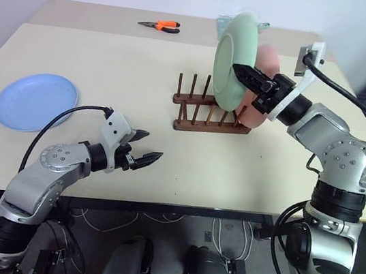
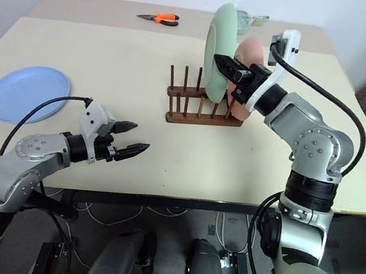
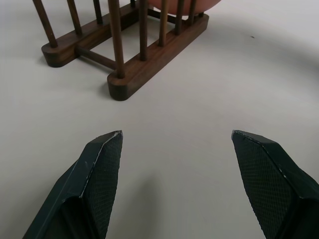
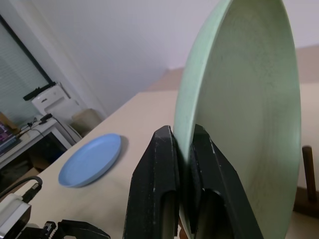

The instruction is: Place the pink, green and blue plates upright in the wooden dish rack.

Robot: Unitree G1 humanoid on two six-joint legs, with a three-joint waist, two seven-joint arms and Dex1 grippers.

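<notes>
A pale cream table (image 1: 145, 69) takes up most of the room in front, made of two tops pushed together with a seam running across near the far side. On the far section lies a pair of pliers (image 1: 160, 25) with orange handles, flat on the surface, jaws pointing left. Beneath the near edge, loose cables (image 1: 156, 224) hang and loop. Off to the side stands a white machine (image 4: 50, 102) against the wall.
</notes>
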